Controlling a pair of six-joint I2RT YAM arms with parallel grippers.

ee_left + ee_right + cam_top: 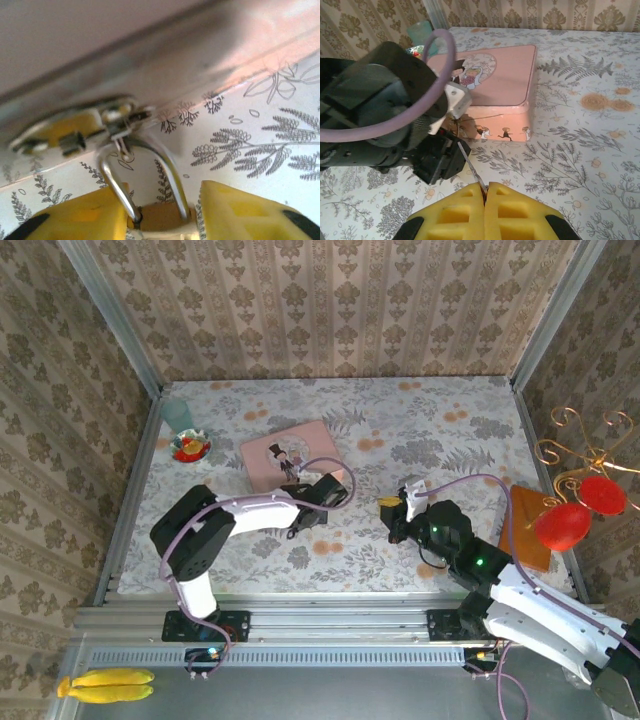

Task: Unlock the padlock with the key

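Left arm (255, 508): white shell, black joints.
Right arm (540, 607): white shell, black joints, two green lights.
Cables (395, 120): lilac loops.
Hand fingers (515, 215): yellow, ribbed, black-cornered.

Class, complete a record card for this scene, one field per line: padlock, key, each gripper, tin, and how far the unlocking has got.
padlock: brass body between the left fingers, shackle looped through the tin's latch
key: thin metal blade, pointing toward the left arm
left gripper: open around the padlock, at the tin's front wall
right gripper: shut on the key
pink tin: lid down, on the floral table
progress: keyhole hidden; key not seen inserted
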